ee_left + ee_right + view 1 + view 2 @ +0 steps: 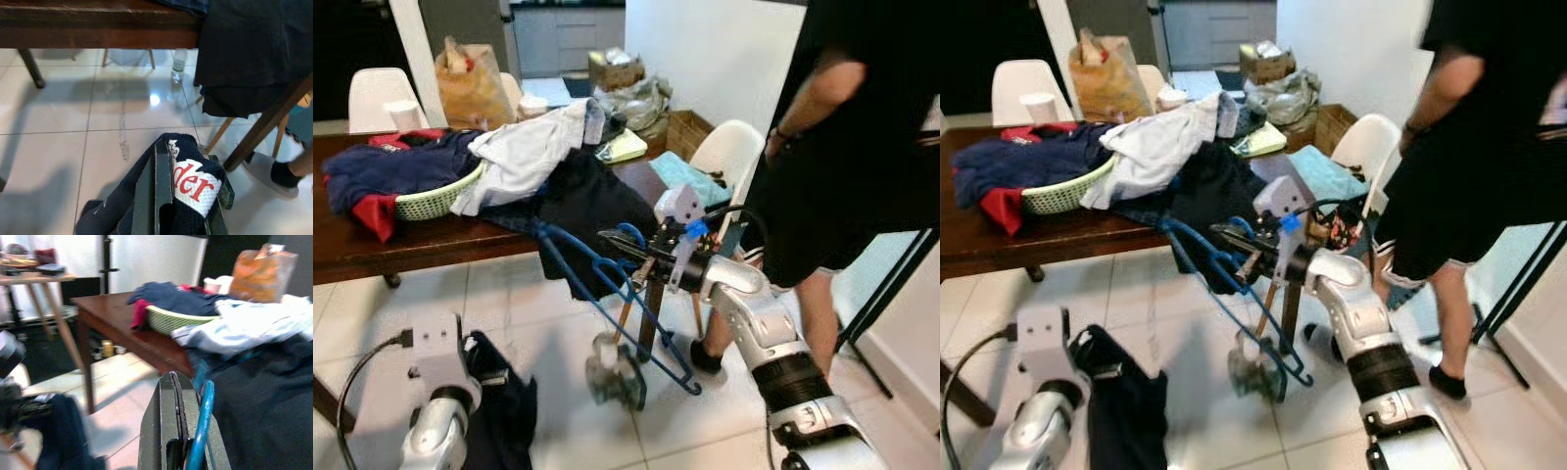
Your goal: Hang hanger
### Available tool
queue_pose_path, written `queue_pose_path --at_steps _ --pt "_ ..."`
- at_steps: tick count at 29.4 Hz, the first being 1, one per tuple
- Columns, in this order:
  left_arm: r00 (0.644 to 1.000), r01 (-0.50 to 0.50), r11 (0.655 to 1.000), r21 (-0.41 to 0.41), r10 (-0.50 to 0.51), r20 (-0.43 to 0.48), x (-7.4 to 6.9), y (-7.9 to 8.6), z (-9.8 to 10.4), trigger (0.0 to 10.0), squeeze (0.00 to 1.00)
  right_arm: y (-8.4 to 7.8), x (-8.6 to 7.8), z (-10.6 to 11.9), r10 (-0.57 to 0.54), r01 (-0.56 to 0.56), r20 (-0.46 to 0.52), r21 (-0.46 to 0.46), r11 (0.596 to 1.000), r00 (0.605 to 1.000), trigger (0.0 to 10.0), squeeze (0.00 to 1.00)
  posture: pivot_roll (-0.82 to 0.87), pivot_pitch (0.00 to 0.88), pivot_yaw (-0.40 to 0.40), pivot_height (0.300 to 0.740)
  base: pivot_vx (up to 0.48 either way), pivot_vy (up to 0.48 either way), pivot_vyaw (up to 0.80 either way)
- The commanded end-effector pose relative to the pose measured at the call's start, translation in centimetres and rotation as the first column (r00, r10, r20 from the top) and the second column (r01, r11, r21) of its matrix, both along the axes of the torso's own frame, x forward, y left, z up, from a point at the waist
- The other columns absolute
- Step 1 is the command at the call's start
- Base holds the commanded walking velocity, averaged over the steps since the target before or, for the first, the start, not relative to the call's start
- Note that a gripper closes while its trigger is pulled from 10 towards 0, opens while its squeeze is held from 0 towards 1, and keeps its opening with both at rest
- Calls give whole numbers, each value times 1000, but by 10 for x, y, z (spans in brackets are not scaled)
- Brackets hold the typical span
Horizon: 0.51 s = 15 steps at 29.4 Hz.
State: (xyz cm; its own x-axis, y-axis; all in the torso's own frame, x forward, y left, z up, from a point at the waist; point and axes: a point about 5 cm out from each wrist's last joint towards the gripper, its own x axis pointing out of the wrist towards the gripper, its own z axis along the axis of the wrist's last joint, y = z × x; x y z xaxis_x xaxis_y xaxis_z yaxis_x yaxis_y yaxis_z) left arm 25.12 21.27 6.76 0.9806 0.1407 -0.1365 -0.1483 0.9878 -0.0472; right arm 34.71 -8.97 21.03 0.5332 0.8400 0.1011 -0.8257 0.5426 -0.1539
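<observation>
Right wrist view shows the right hand (183, 431) clamped on the blue hanger (636, 313), held off the table's (431, 245) front edge. Light, stiff, slick: grip near its hook. Left hand (161, 196) pinches a dark garment (195, 181).

Your person (862, 147) is cut off at the top edge, head out of frame. The dark garment (499, 411) partly hides your left gripper's (168, 205) fingers. The blue hanger's (607, 284) lower end blurs against the floor tiles.
</observation>
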Motion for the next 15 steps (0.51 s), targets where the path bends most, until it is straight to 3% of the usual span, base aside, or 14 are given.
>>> queue_pose_path --at_steps 1,8,10,12,14,15 --pt "999 3 1000 5 -3 34 4 -1 9 10000 0 5 0 5 12 -12 11 -2 1000 1000 10000 0 21 0 -40 740 480 0 0" --pt "999 1 1000 13 -1 35 6 -1 10 10000 0 19 4 22 25 -24 74 -16 1000 997 10000 0 18 0 -35 740 480 0 0" --pt "999 -4 1000 21 3 34 6 1 10 10000 0 32 0 57 92 -104 139 88 991 986 10000 0 25 0 -31 740 480 0 0" --pt "999 -5 1000 21 4 33 5 1 10 10000 0 35 -1 67 106 -126 154 126 984 982 10000 0 26 0 -31 740 480 0 0" --pt "1000 -6 1000 20 5 23 4 0 8 10000 0 39 -13 126 182 -257 273 269 928 945 10000 0 28 0 -35 740 480 0 0" --pt "1000 -6 1000 20 5 23 4 0 8 10000 0 39 -13 126 182 -257 273 269 928 945 10000 0 28 0 -35 740 480 0 0"
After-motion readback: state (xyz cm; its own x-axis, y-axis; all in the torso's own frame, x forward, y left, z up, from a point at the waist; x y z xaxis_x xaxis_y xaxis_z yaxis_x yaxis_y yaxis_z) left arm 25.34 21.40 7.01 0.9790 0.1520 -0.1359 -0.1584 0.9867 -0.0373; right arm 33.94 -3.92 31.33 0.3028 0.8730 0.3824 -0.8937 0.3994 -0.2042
